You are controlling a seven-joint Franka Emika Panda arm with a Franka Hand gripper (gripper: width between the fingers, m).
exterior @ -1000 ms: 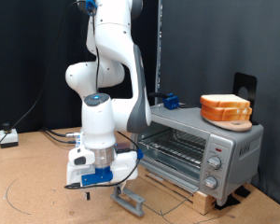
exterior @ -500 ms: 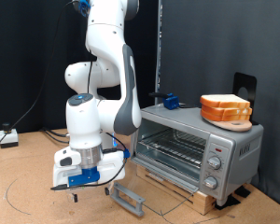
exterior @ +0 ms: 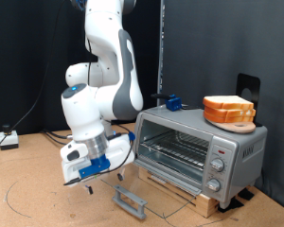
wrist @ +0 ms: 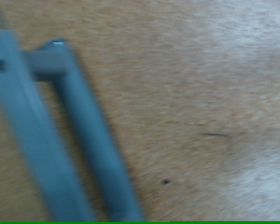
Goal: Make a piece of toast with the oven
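Observation:
The silver-grey oven (exterior: 239, 144) stands at the exterior view's right with its glass door (exterior: 164, 192) dropped open and flat. The door's grey bar handle (exterior: 131, 200) lies low in front, and the wire rack (exterior: 176, 149) inside looks bare. My gripper (exterior: 85, 183) hangs tilted to the left of the handle and a little above the floor. It looks open, with nothing between its fingers. The wrist view shows the grey handle (wrist: 77, 140) close up over the brown floor, and no fingers. The piece of toast for the task is in view on the oven's top.
Two stacked bread slices on a round wooden board (exterior: 229, 113) sit on the oven's top, with a small blue object (exterior: 172, 102) behind it. Two knobs (exterior: 218, 166) are on the oven's right front. Cables and a white box (exterior: 8, 140) lie at the far left on the brown floor.
My gripper has moved away from the door handle, straight up, and the hand has tilted. The oven door stays open.

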